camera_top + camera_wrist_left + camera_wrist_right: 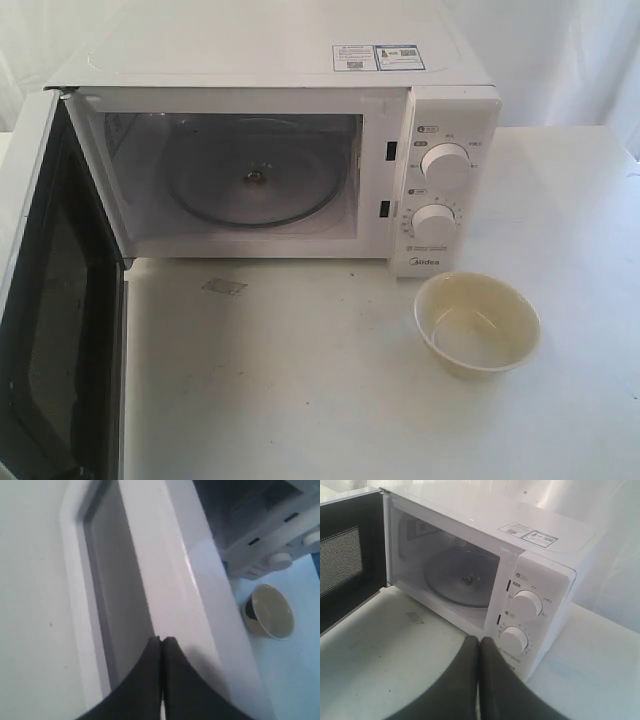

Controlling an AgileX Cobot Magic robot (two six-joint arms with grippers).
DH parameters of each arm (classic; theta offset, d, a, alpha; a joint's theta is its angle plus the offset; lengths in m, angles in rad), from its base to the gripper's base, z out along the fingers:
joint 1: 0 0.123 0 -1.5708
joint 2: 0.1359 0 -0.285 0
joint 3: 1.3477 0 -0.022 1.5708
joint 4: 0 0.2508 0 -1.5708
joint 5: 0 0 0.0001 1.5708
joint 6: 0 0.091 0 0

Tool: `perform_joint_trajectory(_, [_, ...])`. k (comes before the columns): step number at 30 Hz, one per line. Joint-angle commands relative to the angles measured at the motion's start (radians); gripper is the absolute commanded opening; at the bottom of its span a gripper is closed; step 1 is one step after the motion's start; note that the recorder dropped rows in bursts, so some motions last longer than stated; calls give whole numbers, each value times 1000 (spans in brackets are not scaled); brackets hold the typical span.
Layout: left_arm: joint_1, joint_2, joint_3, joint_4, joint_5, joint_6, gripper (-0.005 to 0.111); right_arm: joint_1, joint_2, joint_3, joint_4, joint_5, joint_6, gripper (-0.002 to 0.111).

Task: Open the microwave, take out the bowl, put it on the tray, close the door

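The white microwave (270, 60) stands at the back of the table with its door (50, 300) swung wide open to the left. Its cavity holds only the glass turntable (255, 180). The cream bowl (477, 323) sits upright on the table in front of the knob panel (445, 190), and no gripper touches it. Neither gripper shows in the exterior view. My left gripper (161, 640) is shut and empty, close over the white door (175, 580), with the bowl (270, 611) off to one side. My right gripper (479, 639) is shut and empty, hovering before the microwave (535, 555). No tray is in view.
The white table (300, 380) runs from the microwave to the near edge. A small faint sticker mark (223, 287) lies on it below the cavity. The open door takes up the left edge of the exterior view. White curtains hang behind.
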Motion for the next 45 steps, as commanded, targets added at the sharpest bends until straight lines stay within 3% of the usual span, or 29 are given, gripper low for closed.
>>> perform_joint_trajectory(1, [-2,136,-6,-293,-51,269,0,1,-5,8,6,-8,-1,0])
perform_joint_trajectory(5, [-2,291,-6,-686,9,655,0,1,-5,8,28,-21,-1,0])
perform_joint_trajectory(7, [-2,354,-6,-834,84,937,0,1,-5,8,40,-21,-1,0])
perform_joint_trajectory(10, [-2,386,-6,-975,152,1134,0,1,-5,8,88,-24,-6,0])
perform_joint_trajectory(12, [-2,383,-6,-991,144,1178,0,1,-5,8,140,-27,-35,0])
perform_joint_trajectory(19, [-2,344,-3,-887,67,1182,0,1,6,8,398,-38,-322,0])
perform_joint_trajectory(24, [-2,295,64,-932,-221,1167,0,1,117,8,604,-117,-512,0])
perform_joint_trajectory(28, [-2,235,145,-956,-390,1162,0,1,286,8,608,-245,-542,0])
perform_joint_trajectory(34, [-2,165,162,-900,-316,1147,0,1,519,5,610,-660,-531,0])
perform_joint_trajectory(40, [-2,158,162,-752,-313,990,0,1,819,-104,609,-725,-543,0])
perform_joint_trajectory(45, [-2,158,162,-731,-309,939,0,-1,983,-248,612,-775,-543,0])
